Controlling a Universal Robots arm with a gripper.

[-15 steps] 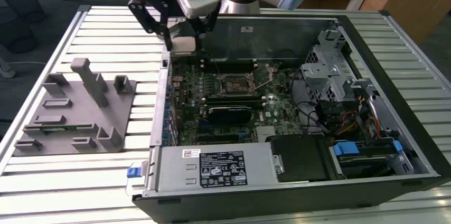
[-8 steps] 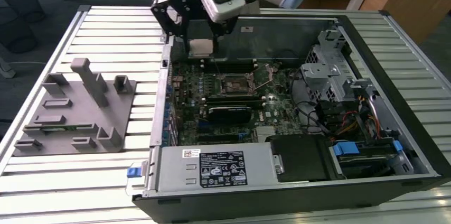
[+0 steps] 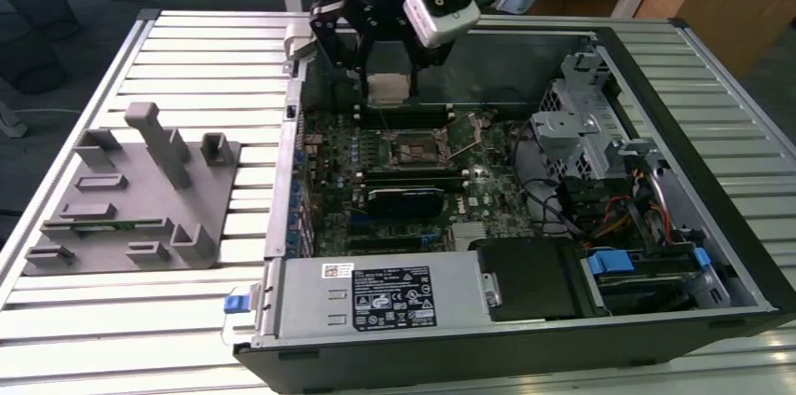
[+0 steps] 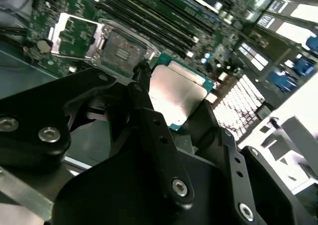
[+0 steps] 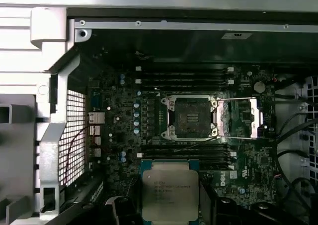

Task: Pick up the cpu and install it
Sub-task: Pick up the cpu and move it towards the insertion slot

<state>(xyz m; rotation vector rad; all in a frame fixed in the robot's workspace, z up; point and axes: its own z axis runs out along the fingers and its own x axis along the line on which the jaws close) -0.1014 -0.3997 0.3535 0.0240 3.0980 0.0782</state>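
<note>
My gripper (image 3: 388,89) hangs over the far part of the open computer case (image 3: 696,162) and is shut on the cpu (image 3: 390,87). In both wrist views the cpu (image 4: 175,93) (image 5: 170,189) is a thin square chip with a silvery top and a green rim, clamped between two black fingers (image 4: 149,111). The cpu is held in the air above the motherboard, short of the socket (image 5: 191,117) (image 3: 417,146). The socket (image 4: 119,47) is bare, with its metal load plate (image 5: 242,116) swung open to one side.
Long black memory slots (image 5: 184,76) lie on both sides of the socket. A drive cage (image 3: 584,120) and cables fill the case on the exterior view's right, with a power supply (image 3: 373,297) at its near end. A grey parts fixture (image 3: 137,190) stands on the slatted table.
</note>
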